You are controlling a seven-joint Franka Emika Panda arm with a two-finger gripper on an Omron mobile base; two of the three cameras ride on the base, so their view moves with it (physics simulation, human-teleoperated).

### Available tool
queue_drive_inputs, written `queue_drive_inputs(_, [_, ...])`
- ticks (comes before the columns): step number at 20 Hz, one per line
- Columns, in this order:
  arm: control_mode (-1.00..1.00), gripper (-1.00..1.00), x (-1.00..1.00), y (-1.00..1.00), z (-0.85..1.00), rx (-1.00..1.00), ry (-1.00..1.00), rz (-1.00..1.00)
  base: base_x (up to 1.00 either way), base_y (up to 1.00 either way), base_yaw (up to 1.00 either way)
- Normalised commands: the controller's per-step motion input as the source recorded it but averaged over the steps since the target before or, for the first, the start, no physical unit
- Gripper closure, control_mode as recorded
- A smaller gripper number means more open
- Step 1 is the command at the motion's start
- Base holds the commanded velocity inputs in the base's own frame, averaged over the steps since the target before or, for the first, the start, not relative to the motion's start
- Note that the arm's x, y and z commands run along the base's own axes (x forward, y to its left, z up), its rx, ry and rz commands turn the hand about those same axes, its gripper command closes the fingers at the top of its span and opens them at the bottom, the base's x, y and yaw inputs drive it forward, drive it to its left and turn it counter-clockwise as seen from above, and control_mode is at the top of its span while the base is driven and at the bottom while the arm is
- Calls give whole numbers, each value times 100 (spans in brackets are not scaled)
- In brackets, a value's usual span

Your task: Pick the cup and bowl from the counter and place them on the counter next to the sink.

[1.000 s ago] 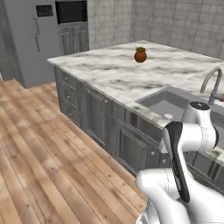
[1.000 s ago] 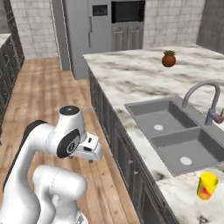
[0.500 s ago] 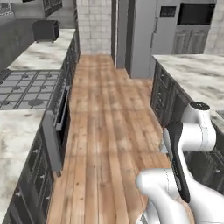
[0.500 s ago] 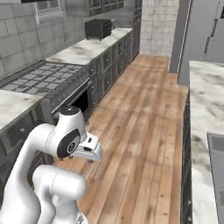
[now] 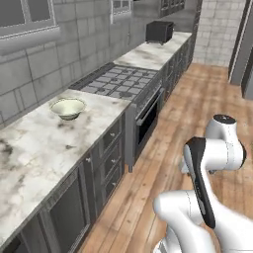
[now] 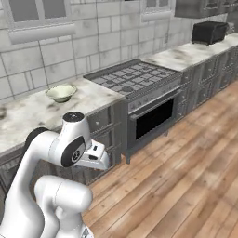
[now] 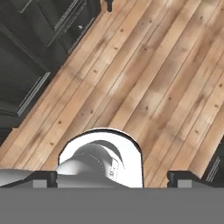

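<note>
The 2 fingers stand wide apart, holding nothing, aimed at the floor. The bowl sits on the counter just beside the stove. Reaching from this far could fall short or clip the counter edge.

Even, diffuse rendered lighting, moderately bright; shadows soft, no glare; textures slightly blurred, dark cabinet fronts underlit.

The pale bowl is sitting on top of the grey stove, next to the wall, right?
Not quite. The bowl sits on the white marble counter, just beside the stove, not on top of it. It is next to the wall, as you said. The left base view shows it, and the right base view shows the same.
</note>
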Motion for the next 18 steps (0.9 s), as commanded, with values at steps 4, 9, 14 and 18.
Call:
queue_drive_inputs(4, [100, -100, 0, 0, 0, 0, 0, 0, -33, -17, 56])
queue_drive_inputs(9, [100, -100, 0, 0, 0, 0, 0, 0, 55, -20, 26])
queue_drive_inputs(14, [100, -100, 0, 0, 0, 0, 0, 0, 97, -27, 28])
queue_drive_inputs(18, [100, -100, 0, 0, 0, 0, 0, 0, 70, -51, 27])
